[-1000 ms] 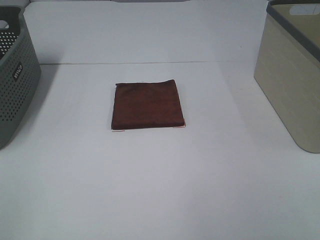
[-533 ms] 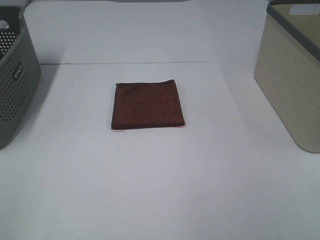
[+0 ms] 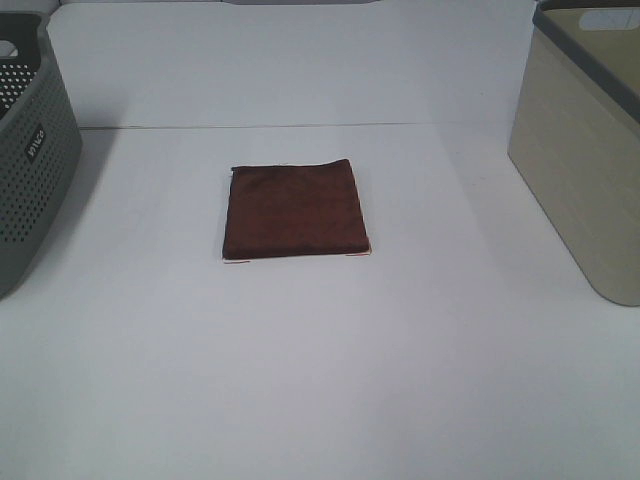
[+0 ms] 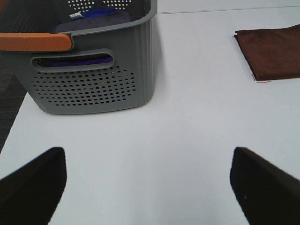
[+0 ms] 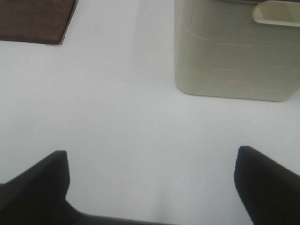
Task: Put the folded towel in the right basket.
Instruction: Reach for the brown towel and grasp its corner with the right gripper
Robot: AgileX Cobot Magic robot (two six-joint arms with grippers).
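Note:
A dark brown folded towel (image 3: 293,209) lies flat on the white table, near its middle. It also shows in the left wrist view (image 4: 274,51) and in the right wrist view (image 5: 35,18). The beige right basket (image 3: 585,140) stands at the table's right edge and shows in the right wrist view (image 5: 236,51). My left gripper (image 4: 147,183) is open and empty over bare table near the grey basket. My right gripper (image 5: 152,185) is open and empty over bare table in front of the beige basket. Neither gripper shows in the exterior high view.
A grey perforated basket (image 3: 30,150) stands at the left edge; in the left wrist view (image 4: 89,75) it holds blue and purple cloth and has an orange handle. The white table (image 3: 320,380) runs to a far edge behind the towel.

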